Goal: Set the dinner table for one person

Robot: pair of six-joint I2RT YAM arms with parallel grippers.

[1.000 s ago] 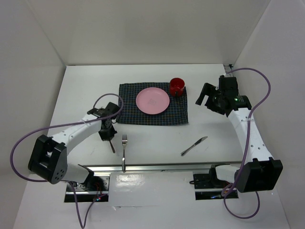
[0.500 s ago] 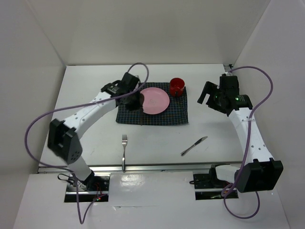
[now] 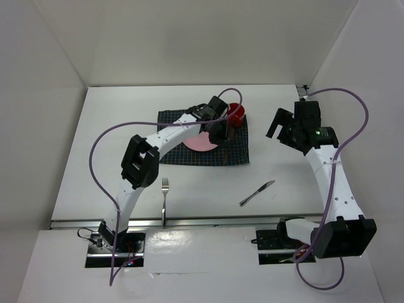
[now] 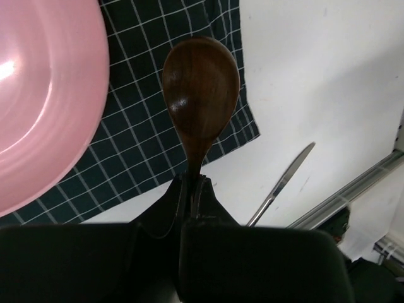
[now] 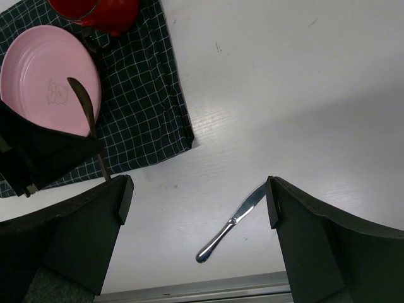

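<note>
L end effector (image 4: 192, 186) pinches the wooden spoon (image 4: 201, 95) by its thin handle, a good spot as it looks light & stiff; R end effector (image 5: 197, 196) is spread wide, empty.

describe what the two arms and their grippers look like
The left arm and right arm share one build: smooth white tube-like links joined by chunky black joint housings. A thin purple cable loops loosely alongside each. The left gripper and right gripper are matte black with flat, blocky fingers. A small green light glows near the right wrist.
</note>
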